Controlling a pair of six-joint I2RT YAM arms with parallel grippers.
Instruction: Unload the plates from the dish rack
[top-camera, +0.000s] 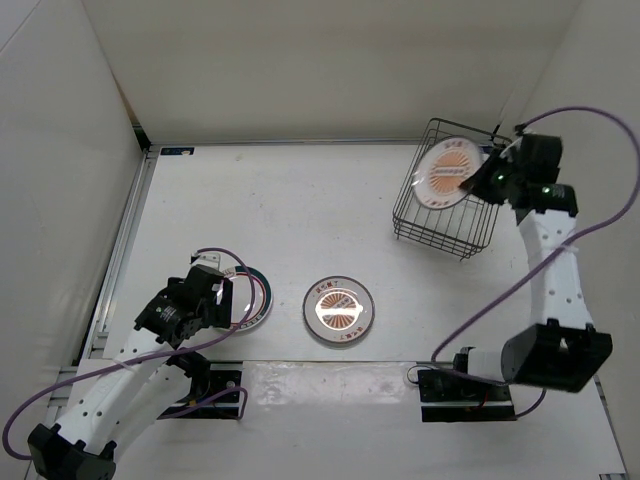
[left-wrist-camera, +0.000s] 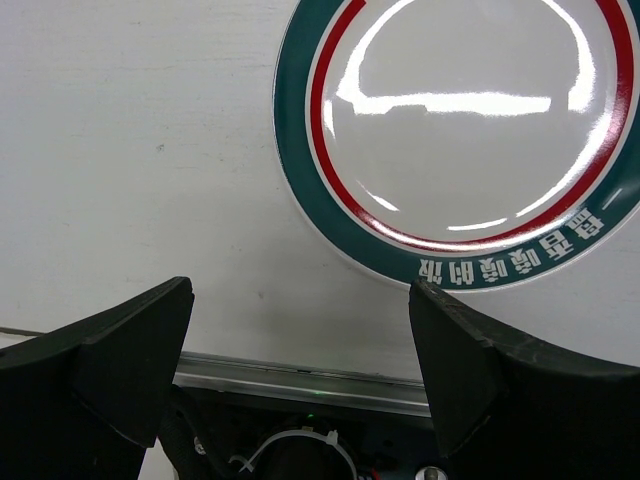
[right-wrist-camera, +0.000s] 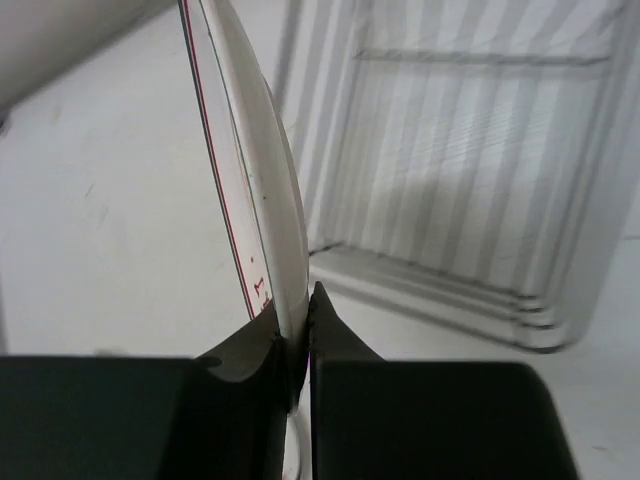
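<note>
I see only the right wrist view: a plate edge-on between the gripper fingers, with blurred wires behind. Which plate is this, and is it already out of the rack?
Observer: It is a plate with an orange centre. From above it overlaps the opening of the rack, so I cannot tell whether it is clear.
Operator: How many plates lie on the table?
Observer: Two, both flat: another orange plate in the middle, and a white plate with green and red rings to its left.
Operator: And the left gripper?
Observer: It is open, near the white plate, and holds nothing.
</note>
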